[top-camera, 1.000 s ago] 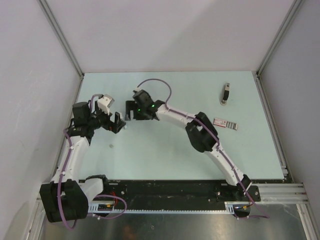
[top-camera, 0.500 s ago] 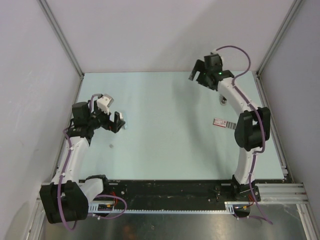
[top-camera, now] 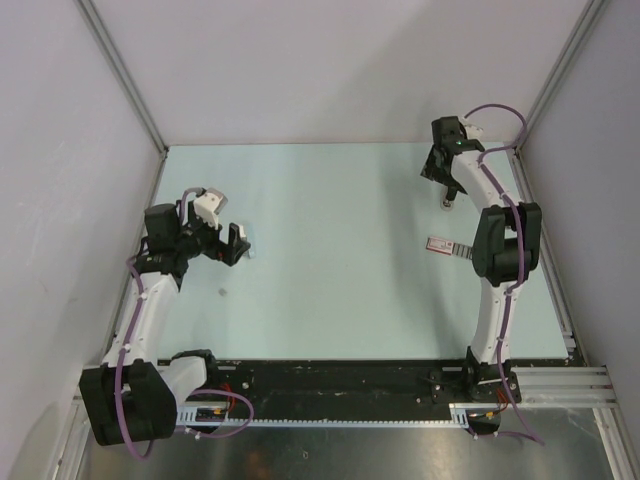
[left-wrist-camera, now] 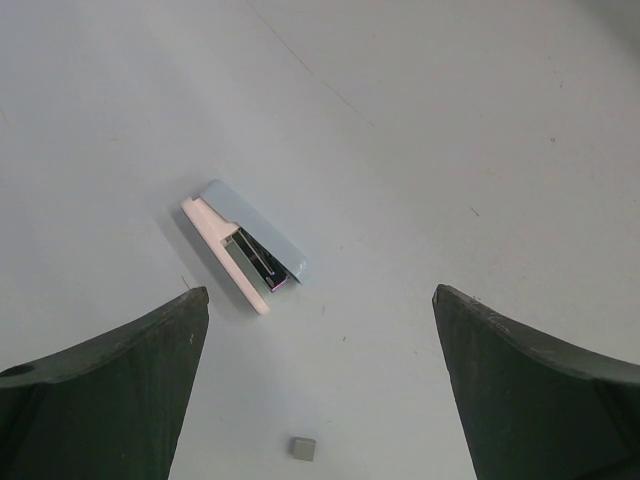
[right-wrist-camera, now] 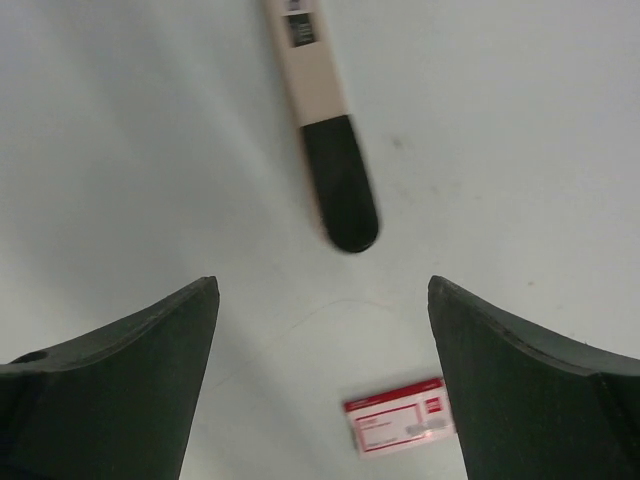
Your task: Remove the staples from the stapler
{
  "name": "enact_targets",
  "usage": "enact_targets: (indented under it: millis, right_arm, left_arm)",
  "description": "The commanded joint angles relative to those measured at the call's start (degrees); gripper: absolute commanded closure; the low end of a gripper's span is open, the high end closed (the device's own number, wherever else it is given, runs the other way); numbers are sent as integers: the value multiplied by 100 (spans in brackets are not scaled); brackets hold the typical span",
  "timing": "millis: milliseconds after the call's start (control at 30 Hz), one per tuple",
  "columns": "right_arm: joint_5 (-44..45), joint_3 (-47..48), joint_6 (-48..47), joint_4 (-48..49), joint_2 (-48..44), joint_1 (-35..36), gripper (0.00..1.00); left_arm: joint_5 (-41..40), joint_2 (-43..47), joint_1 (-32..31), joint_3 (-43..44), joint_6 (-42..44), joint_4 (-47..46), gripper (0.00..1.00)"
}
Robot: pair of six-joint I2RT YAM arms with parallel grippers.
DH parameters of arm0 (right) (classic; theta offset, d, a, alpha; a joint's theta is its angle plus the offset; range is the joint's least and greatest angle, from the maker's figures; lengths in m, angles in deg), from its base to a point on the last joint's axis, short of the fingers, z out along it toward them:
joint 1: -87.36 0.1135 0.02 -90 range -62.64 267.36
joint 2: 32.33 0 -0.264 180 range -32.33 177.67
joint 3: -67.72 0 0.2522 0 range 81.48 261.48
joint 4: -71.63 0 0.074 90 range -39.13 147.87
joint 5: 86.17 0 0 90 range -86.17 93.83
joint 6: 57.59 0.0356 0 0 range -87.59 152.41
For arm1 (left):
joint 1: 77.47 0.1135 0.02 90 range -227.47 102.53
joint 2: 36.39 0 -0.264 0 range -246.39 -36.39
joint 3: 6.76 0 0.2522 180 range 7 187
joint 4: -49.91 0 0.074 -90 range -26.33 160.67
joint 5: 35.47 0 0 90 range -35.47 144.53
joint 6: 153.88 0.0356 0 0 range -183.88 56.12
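An object (right-wrist-camera: 325, 130), narrow with a pale body and a black rounded end, lies on the table just ahead of my right gripper (right-wrist-camera: 322, 282), which is open and empty above it. In the top view the right gripper (top-camera: 443, 175) hovers at the far right and hides most of the object (top-camera: 446, 204). My left gripper (left-wrist-camera: 320, 292) is open and empty at the left (top-camera: 237, 245). A tiny grey square piece (left-wrist-camera: 303, 448), possibly staples, lies between its fingers on the table.
A red-and-white box (right-wrist-camera: 400, 428) lies near the right gripper, also seen from above (top-camera: 450, 247). A small pale-blue and white stapler with a metal part inside (left-wrist-camera: 245, 250) lies ahead of the left gripper. Walls enclose the table.
The right arm has swung from the middle-left of the table to the far right and now hovers over the narrow object with the black end. The left arm has not moved.
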Motion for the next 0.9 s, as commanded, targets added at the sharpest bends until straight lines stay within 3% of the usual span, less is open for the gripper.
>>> enact_targets:
  millis: [0, 233, 533, 700, 867]
  right_arm:
    - [630, 272, -61, -187, 137, -224, 11]
    - [563, 377, -215, 41, 457, -365, 13]
    - [-248, 371, -444, 534, 837, -547, 16]
    - [-456, 389, -509, 687, 917, -648, 26]
    - [-632, 387, -590, 772, 956, -702, 42]
  left_arm:
    - [74, -60, 11, 166, -171, -140, 1]
    - [83, -60, 8, 148, -142, -132, 0]
    - [53, -59, 18, 123, -143, -129, 1]
    - [56, -148, 16, 147, -144, -130, 0]
    - [41, -263, 14, 149, -179, -131, 0]
